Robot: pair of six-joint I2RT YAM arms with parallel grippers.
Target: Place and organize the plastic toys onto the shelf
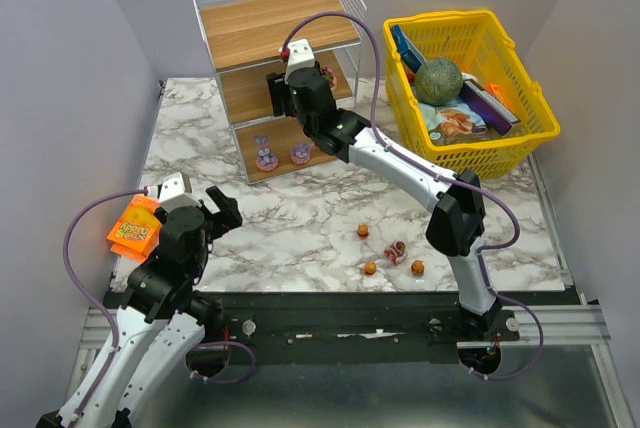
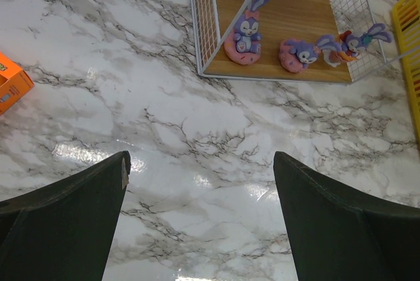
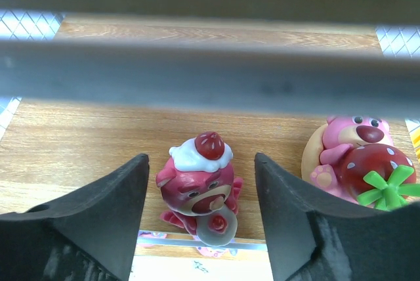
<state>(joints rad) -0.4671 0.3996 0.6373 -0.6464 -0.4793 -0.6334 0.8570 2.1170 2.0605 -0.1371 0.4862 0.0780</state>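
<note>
Jaws, right: spread apart, gripping nothing; right gripper (image 3: pixel 200 157) inside the shelf (image 1: pixel 262 36), at the middle board.
Toy between the fingers: red-pink bear with white cap (image 3: pixel 199 182), upright, at the very front edge of the middle board, a small gap to each finger.
Neighbour: pink bear with strawberry (image 3: pixel 357 159), same board, just beside the outer face of one finger.
Jaws, left: wide apart, empty; left gripper (image 2: pixel 200 157) over bare marble table (image 2: pixel 79 25), apart from the shelf.
Bottom board: three purple bunnies (image 2: pixel 295 54) in a row.
On the table: four small toys (image 1: pixel 395 251) near the right arm's base, not yet placed.
Aside: orange packet (image 1: pixel 133 231), yellow basket (image 1: pixel 470 153) with green ball (image 1: pixel 438 80).
Risk, pulling out: finger catching the capped bear and dragging it off the front edge; almost no wood in front of it.
Risk, moving sideways: finger bumping the strawberry bear and tipping it.
Risk, frame: wrist knocking the wire and shaking the shelf, with light toys falling over.
Hidden, top view: capped bear, and part of the right fingers and strawberry bear, covered by the wrist.
Hidden, right wrist view: back of the board behind a blurred bar (image 3: pixel 210 74); cannot tell if the capped bear's base is fully on the wood.
Hard to make out: shapes of the table toys, too small; only orange and red-pink colour.
</note>
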